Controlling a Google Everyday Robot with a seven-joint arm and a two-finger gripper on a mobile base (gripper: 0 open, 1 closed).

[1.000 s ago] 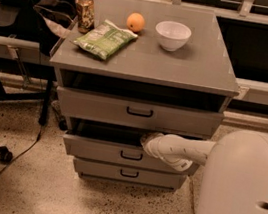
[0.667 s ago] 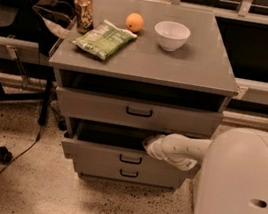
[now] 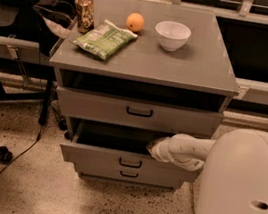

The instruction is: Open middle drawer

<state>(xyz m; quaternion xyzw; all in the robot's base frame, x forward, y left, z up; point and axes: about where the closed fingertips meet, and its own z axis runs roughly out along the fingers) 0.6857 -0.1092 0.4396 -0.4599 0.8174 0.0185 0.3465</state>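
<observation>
The middle drawer (image 3: pixel 95 156) is a grey flat front with a small black bar handle (image 3: pixel 130 162). It stands pulled partly out of the grey cabinet (image 3: pixel 200 69), with its dark inside showing behind the front. My gripper (image 3: pixel 155 148) is at the end of the white arm (image 3: pixel 188 149), which reaches in from the right. It sits at the drawer's top edge, right of centre and just above the handle. The top drawer (image 3: pixel 88 106) is shut. Only a strip of the bottom drawer (image 3: pixel 98 171) shows under the middle one.
On the cabinet top are a can (image 3: pixel 84 12), a green snack bag (image 3: pixel 104 39), an orange (image 3: pixel 135 21) and a white bowl (image 3: pixel 172 35). A chair base and cable (image 3: pixel 0 153) lie on the floor at the left. My white body (image 3: pixel 241 197) fills the lower right.
The middle drawer's front has slid further out toward the camera. The gripper and arm have moved with it, slightly down and toward me.
</observation>
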